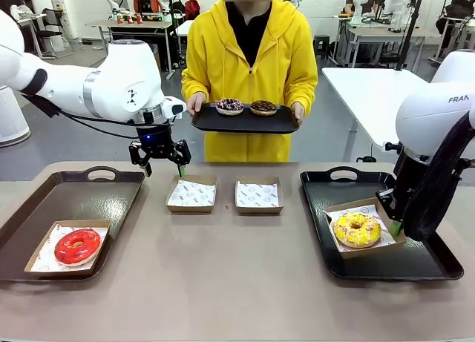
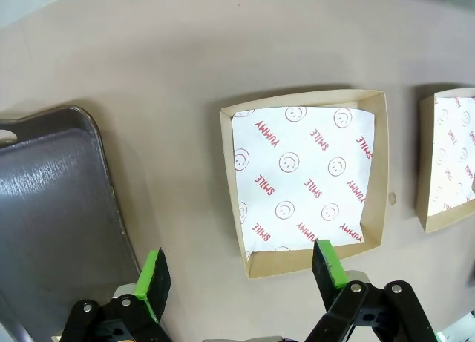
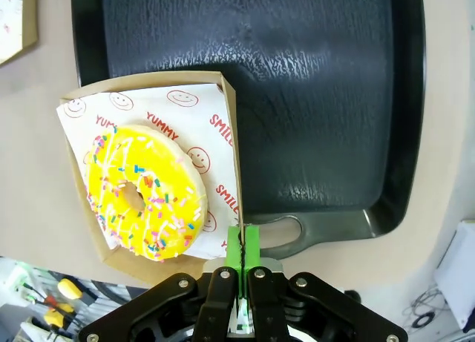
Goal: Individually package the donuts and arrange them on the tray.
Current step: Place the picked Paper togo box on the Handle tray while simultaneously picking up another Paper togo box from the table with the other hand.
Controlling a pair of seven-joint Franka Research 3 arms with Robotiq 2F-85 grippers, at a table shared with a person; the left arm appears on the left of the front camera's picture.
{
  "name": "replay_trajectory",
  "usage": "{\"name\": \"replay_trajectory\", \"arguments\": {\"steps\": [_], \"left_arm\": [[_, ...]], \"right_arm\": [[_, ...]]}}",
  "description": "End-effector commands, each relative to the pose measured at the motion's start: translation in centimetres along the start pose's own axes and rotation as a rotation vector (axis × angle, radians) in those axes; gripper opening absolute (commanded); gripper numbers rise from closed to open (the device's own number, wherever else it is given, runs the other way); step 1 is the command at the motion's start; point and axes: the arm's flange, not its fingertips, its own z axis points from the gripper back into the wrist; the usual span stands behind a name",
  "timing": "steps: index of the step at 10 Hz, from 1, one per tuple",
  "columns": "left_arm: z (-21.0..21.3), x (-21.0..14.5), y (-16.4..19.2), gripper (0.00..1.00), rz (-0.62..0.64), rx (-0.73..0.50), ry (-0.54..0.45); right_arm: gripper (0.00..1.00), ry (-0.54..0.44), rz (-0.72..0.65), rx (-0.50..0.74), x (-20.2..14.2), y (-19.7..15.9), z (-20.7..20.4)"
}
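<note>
Pinching, with the right gripper (image 3: 242,238), the wall of the cardboard box (image 3: 231,149) holding the yellow donut (image 3: 167,201). Hovering with the left gripper (image 1: 163,168) released, by an empty paper-lined box (image 2: 378,171).

Your front cam sits between the arms (image 1: 111,86), facing the person (image 1: 249,53) across the table (image 1: 237,283); left wrist cam looks down close on a lined box (image 2: 304,179) you also get up front; right one hugs the yellow donut (image 3: 145,193), ditto.

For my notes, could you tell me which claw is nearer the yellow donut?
Right. Right claw pinches the box holding the yellow donut; left claw hangs open across the table.
</note>
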Motion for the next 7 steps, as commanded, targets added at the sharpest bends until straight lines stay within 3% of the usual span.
{"name": "replay_trajectory", "arguments": {"steps": [1, 2, 3, 7], "left_arm": [[-0.5, 1.1, -0.2, 1.00, 0.042, 0.048, 0.017], [-0.9, 1.2, -0.3, 1.00, 0.045, 0.076, 0.030], [-0.2, 0.2, 0.1, 1.00, 0.008, 0.003, 0.008], [-0.2, 0.2, 0.1, 1.00, 0.008, 0.003, 0.008]], "right_arm": [[0.01, -0.012, 0.010, 0.027, 0.7, -0.4, -1.0], [0.01, -0.012, -0.001, 0.033, 0.8, -0.3, -1.1], [0.01, -0.014, -0.058, 0.049, 0.5, 0.4, 0.1], [0.01, 0.000, -0.004, 0.003, 0.5, -0.1, -0.8]]}}
